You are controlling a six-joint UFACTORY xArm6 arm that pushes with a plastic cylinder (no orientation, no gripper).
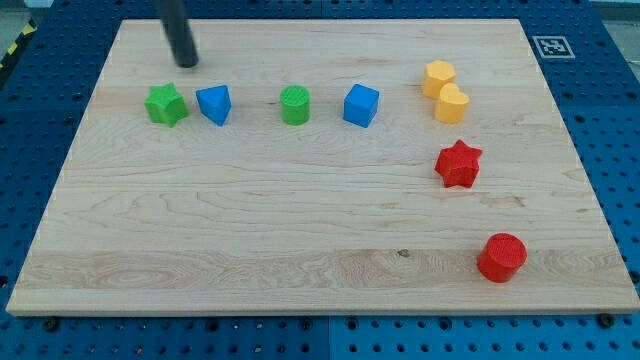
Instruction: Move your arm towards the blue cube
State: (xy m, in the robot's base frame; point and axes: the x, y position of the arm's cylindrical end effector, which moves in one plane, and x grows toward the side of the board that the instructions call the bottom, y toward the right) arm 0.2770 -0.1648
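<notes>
The blue cube (361, 105) sits on the wooden board (250, 220), right of centre in the upper row. My tip (187, 64) is at the view's upper left, well left of the blue cube. It stands just above the gap between the green star (166, 104) and a blue wedge-shaped block (214, 104), touching neither.
A green cylinder (295, 105) lies between the blue wedge block and the blue cube. At the right are a yellow hexagonal block (438, 77), a yellow rounded block (452, 103), a red star (458, 164) and a red cylinder (501, 257).
</notes>
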